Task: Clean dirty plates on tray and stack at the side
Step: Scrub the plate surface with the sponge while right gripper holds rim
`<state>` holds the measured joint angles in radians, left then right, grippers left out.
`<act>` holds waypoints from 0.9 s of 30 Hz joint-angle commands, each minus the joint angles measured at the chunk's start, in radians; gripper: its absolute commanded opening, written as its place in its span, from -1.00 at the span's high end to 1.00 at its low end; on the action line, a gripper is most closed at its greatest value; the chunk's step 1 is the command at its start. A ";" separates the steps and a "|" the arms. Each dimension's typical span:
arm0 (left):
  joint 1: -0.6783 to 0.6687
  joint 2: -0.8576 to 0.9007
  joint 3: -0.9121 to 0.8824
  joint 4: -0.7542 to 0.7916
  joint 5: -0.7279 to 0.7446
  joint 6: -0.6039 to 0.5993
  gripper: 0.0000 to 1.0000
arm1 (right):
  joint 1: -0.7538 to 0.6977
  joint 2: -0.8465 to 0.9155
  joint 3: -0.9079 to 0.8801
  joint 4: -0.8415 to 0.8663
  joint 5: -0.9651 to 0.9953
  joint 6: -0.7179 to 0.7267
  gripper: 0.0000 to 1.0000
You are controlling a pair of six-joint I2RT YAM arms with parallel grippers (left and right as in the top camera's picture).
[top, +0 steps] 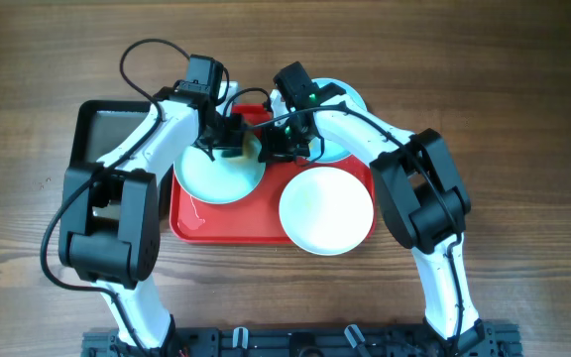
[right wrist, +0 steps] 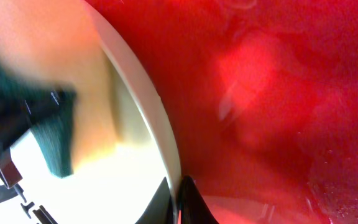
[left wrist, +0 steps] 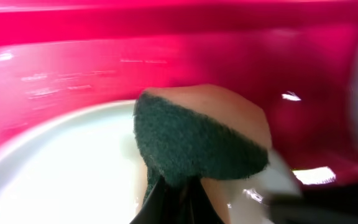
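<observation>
Three pale plates show in the overhead view. One mint plate (top: pixel 211 174) lies on the left of the red tray (top: pixel 231 223). A second plate (top: pixel 327 210) lies at the tray's front right, and a third (top: pixel 350 99) is at the back right, partly hidden by the right arm. My left gripper (top: pixel 223 139) is shut on a tan sponge with a green scouring face (left wrist: pixel 197 140) and presses it on the left plate (left wrist: pixel 55 174). My right gripper (right wrist: pixel 180 198) is shut on that plate's rim (right wrist: pixel 166 143), next to the sponge (right wrist: pixel 55 140).
A dark grey metal pan (top: pixel 102 129) stands left of the tray, under the left arm. The tray floor (right wrist: pixel 278 93) looks wet. Wooden table (top: pixel 523 119) lies all round. Both arms cross over the tray's back half.
</observation>
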<state>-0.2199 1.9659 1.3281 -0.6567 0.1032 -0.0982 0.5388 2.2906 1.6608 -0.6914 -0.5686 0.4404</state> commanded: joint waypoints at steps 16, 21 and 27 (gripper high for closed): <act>0.051 0.028 -0.002 -0.312 0.334 0.056 0.92 | 0.005 0.019 0.000 0.000 -0.016 -0.011 0.91; 0.047 0.054 -0.002 -0.168 0.349 0.051 0.92 | 0.005 0.019 0.000 0.000 -0.016 -0.011 0.91; 0.048 0.158 -0.002 -0.035 0.322 -0.028 0.92 | 0.005 0.019 0.000 0.000 -0.016 -0.011 0.91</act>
<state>-0.1658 2.0327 1.3312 -0.7494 0.4202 -0.1032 0.5373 2.2906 1.6608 -0.6926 -0.5678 0.4404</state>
